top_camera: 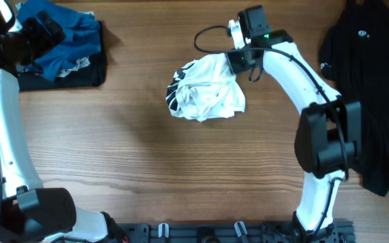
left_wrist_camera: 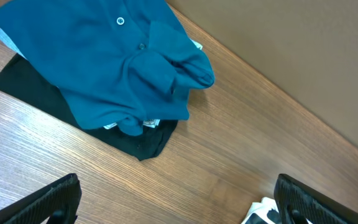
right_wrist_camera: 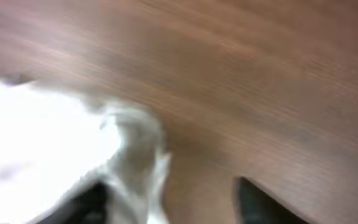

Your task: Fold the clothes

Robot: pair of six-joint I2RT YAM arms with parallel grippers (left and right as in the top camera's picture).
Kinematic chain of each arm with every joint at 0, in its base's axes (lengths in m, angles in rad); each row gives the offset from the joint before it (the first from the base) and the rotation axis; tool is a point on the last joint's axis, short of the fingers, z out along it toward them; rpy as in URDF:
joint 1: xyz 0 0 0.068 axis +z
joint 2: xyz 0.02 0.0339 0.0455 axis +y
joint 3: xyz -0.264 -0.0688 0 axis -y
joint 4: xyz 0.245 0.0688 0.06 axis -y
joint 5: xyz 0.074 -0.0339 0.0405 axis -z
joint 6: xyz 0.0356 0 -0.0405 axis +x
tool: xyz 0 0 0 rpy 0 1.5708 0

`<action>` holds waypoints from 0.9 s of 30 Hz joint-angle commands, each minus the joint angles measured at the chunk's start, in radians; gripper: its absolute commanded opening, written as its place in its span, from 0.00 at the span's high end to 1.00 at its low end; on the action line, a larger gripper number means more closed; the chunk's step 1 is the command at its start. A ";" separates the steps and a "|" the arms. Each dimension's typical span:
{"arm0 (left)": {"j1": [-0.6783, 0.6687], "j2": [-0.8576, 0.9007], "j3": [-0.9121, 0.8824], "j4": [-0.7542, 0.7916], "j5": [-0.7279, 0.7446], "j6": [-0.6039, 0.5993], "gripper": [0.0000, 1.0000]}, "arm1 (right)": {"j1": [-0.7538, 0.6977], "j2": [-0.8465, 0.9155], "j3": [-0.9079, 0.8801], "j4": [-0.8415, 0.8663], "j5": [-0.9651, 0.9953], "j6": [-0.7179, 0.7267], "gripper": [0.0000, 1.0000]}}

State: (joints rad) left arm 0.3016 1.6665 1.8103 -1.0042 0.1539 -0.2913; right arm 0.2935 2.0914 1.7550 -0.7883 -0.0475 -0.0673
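A crumpled white T-shirt [top_camera: 208,91] with a black print on its left edge lies at the table's back middle. My right gripper [top_camera: 238,59] is at the shirt's top right corner. In the blurred right wrist view its fingers [right_wrist_camera: 176,202] are apart, and white cloth [right_wrist_camera: 42,137] lies beneath the left finger. A blue shirt [top_camera: 66,37] lies bunched on a flat black garment [top_camera: 80,74] at the back left. My left gripper [top_camera: 36,30] hovers over it, open and empty [left_wrist_camera: 178,186]. The blue shirt [left_wrist_camera: 117,62] is at the upper left of the left wrist view, and a bit of the white T-shirt [left_wrist_camera: 261,213] shows at the bottom.
A large black garment [top_camera: 367,81] lies spread along the table's right edge, next to the right arm's base. A black cable [top_camera: 204,37] loops near the right wrist. Bare wooden tabletop [top_camera: 147,162] spans the front and middle.
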 commanded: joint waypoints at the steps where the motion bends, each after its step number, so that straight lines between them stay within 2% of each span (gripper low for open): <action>1: 0.004 0.006 -0.005 0.000 0.001 -0.005 0.00 | 0.004 -0.169 0.101 -0.150 -0.196 0.226 0.00; 4: 0.004 0.006 -0.005 0.002 0.001 -0.005 0.00 | 0.004 -0.179 0.072 -0.358 -0.254 0.358 0.00; 6: 0.003 0.006 -0.005 0.000 0.001 -0.005 0.00 | 0.010 -0.178 0.016 -0.361 -0.253 0.367 0.01; 8: 0.003 0.006 -0.005 0.000 0.001 -0.005 0.00 | 0.016 -0.176 -0.124 -0.248 -0.252 0.366 0.08; 9: 0.003 0.006 -0.005 -0.002 0.001 -0.005 0.00 | 0.018 -0.176 -0.190 -0.173 -0.249 0.365 0.09; 11: 0.003 0.006 -0.005 -0.006 0.002 -0.005 0.00 | 0.016 -0.176 -0.340 0.062 -0.245 0.354 0.11; 13: 0.004 0.006 -0.005 -0.010 0.001 -0.005 0.00 | 0.017 -0.173 -0.403 0.225 -0.223 0.350 0.15; 20: 0.003 0.006 -0.005 -0.011 0.001 -0.005 0.00 | 0.016 -0.173 -0.404 0.337 -0.223 0.328 0.22; 21: 0.003 0.006 -0.005 -0.011 0.001 -0.005 0.00 | 0.016 -0.173 -0.404 0.344 -0.223 0.322 0.32; 22: 0.003 0.006 -0.005 -0.010 0.001 -0.005 0.00 | 0.016 -0.173 -0.404 0.349 -0.223 0.311 0.36; 23: 0.003 0.006 -0.005 -0.010 0.001 -0.005 0.00 | 0.016 -0.173 -0.404 0.355 -0.221 0.306 0.47; 24: 0.004 0.006 -0.005 -0.010 0.001 -0.005 0.00 | 0.008 -0.173 -0.399 0.375 -0.179 0.307 0.95; 27: 0.004 0.006 -0.005 -0.006 0.001 -0.005 0.00 | -0.048 -0.173 -0.387 0.462 -0.098 0.285 0.96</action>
State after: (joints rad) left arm 0.3016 1.6672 1.8099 -1.0172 0.1535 -0.2913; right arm 0.2958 1.9152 1.3506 -0.3897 -0.2268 0.2481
